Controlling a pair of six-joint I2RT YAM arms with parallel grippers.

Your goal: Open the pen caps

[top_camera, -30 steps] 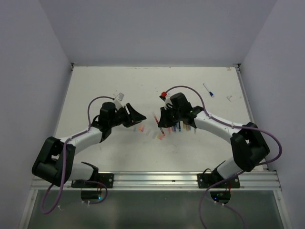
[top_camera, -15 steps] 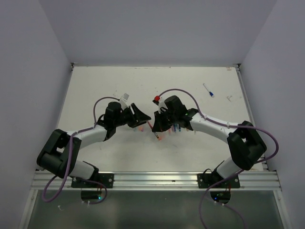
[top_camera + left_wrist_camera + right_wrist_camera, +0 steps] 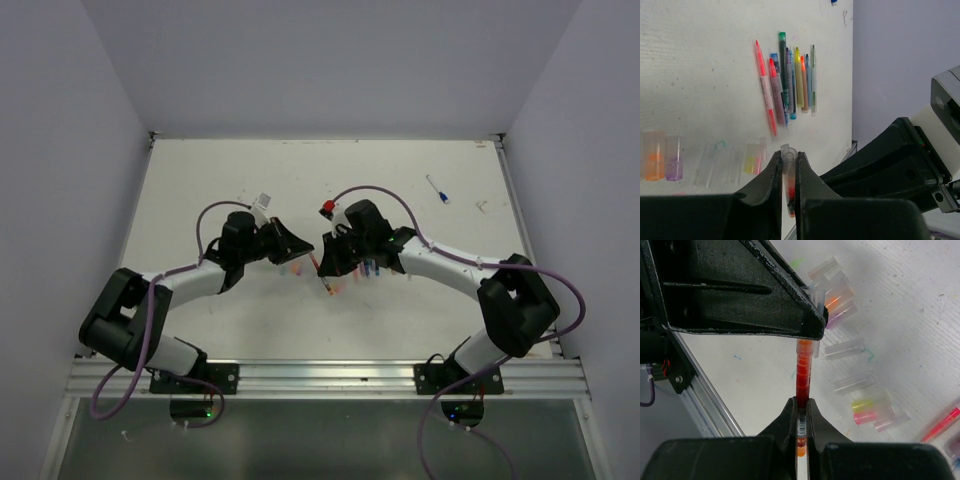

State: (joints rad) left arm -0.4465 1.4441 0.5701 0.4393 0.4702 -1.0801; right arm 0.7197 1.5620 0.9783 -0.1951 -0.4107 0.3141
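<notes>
the left gripper (image 3: 788, 160) is pressed together on the clear cap (image 3: 787, 154) of a red pen (image 3: 804, 365). the right gripper (image 3: 801, 409) pinches the body of that pen near its other end. the pen hangs in the air between the two, off the left-arm end of the row (image 3: 790, 85) of pens on the table (image 3: 690, 60).

the step in hand looks like pulling this cap off. it likely goes best if both grips stay firm and the arms draw apart straight along the pen's axis. any sideways pull would bend the pen or twist it out of the right fingers (image 3: 790, 412), which hold only a narrow strip of it. the left fingers (image 3: 774, 167) sit on the cap itself, not on the body, which is as it should be.

counted: one held pen with one cap on it. the row holds about nine pens, though overlap makes this unsure. about eight loose caps (image 3: 842, 347) lie beside the row, under the held pen: clear, orange, purple, yellow and pink. one blue pen (image 3: 437, 189) lies well apart from the row, toward the far edge.
</notes>
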